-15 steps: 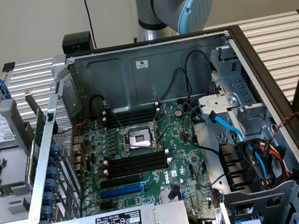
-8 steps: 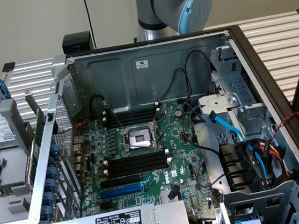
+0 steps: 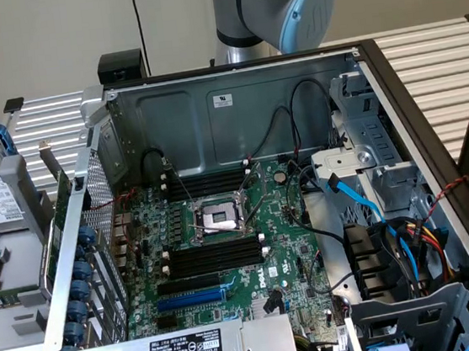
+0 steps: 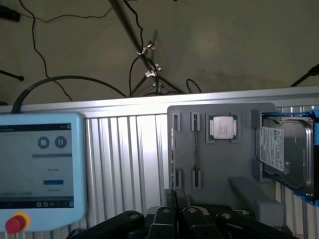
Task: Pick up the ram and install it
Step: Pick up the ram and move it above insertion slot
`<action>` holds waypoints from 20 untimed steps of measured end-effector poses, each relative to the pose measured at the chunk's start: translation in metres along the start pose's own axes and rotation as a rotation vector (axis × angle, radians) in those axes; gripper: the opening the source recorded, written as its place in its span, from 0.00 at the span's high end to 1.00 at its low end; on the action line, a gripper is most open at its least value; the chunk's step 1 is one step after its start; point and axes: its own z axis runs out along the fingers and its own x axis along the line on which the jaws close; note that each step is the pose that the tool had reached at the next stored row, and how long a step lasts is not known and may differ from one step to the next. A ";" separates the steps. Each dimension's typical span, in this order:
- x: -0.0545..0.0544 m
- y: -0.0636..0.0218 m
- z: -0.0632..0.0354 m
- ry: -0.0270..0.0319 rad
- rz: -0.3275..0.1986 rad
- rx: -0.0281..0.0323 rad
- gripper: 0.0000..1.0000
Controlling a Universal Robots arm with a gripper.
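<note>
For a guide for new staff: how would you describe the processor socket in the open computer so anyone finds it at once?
Find the open computer case and the green motherboard inside. Near the board's middle, between two banks of long black memory slots, sits the processor socket. It alone is square, with a shiny metal frame.

An open grey metal computer case [image 3: 186, 122] holds a large green motherboard [image 3: 286, 220]. At the exterior view's left, a grey plastic tray [image 4: 219, 164] carries a square silver processor chip [image 4: 222, 127] and a silver hard drive [image 4: 281, 152].
</note>
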 end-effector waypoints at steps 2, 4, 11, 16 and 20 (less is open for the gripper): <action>0.000 -0.0024 0.0000 0.0000 0.001 0.0001 0.88; 0.000 -0.0048 0.0000 0.0000 0.002 0.0000 0.88; -0.001 -0.0170 -0.0001 0.0001 0.004 -0.0001 0.88; -0.002 -0.0244 0.0002 0.0001 0.007 -0.0001 0.88; -0.002 -0.0244 0.0003 0.0002 0.007 -0.0001 0.88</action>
